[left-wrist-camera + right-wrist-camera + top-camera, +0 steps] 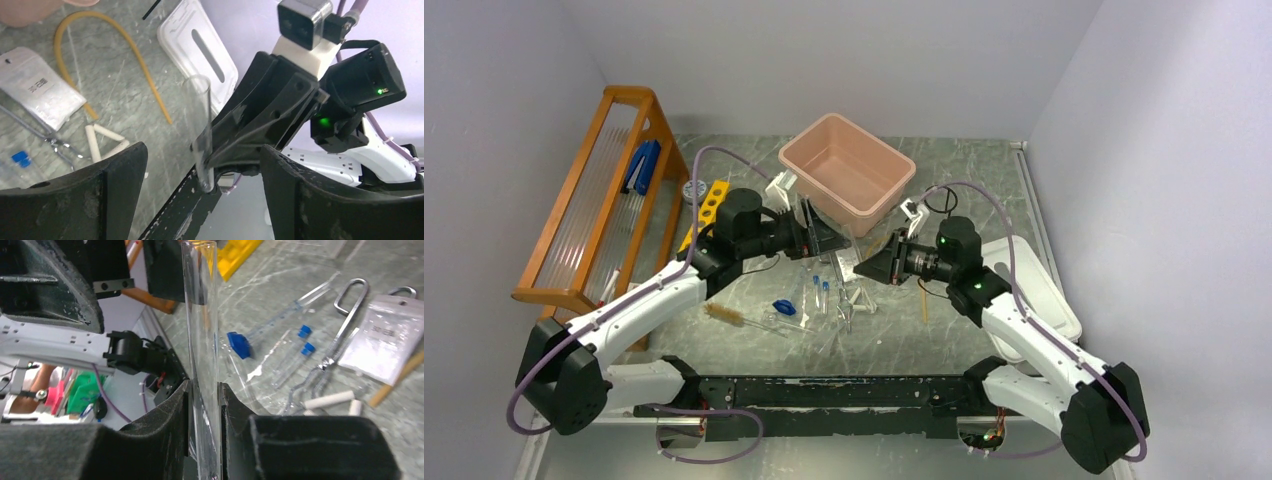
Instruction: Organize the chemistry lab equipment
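My right gripper point(205, 390) point(876, 262) is shut on a clear uncapped glass tube point(202, 330), held upright above the table's middle. My left gripper point(202, 152) point(826, 236) faces it with jaws wide open; the same tube point(200, 125) stands between its fingers without touching them. On the table below lie two blue-capped tubes point(300, 347) point(822, 290), metal tongs point(340, 325), a white triangle point(105, 142), tan rubber tubing point(115, 45), a brown-bristle brush point(724, 313) and a clear cylinder with a blue base point(239, 345). The yellow tube rack point(707, 205) lies at the left.
A pink tub point(849, 165) stands at the back centre. A white lid point(1034, 290) lies at the right. A wooden rack point(594, 210) leans along the left wall. A small plastic bag point(37, 87) lies by the tongs, and a black wire tripod point(939, 200) sits behind the right gripper.
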You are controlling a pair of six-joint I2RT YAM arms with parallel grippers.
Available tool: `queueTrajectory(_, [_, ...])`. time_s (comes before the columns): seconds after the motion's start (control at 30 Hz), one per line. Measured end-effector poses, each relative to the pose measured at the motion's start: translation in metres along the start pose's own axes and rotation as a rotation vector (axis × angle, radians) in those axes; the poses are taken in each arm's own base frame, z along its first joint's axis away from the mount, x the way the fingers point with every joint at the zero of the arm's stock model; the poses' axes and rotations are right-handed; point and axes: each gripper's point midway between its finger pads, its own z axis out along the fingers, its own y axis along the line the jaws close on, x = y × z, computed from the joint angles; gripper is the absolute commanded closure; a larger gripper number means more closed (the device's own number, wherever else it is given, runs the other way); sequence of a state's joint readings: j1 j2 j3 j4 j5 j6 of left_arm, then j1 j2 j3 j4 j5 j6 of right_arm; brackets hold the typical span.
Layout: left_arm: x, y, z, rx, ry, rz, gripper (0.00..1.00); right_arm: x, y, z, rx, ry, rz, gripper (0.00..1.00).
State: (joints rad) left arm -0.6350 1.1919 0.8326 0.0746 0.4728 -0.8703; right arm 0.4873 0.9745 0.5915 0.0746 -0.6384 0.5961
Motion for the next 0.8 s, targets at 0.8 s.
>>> queueTrajectory(0.8, [-0.013, -0.005, 0.010, -0.029, -0.034, 0.030, 0.61, 0.001, 0.022, 0.020, -0.143, 0.068, -0.096, 0.89])
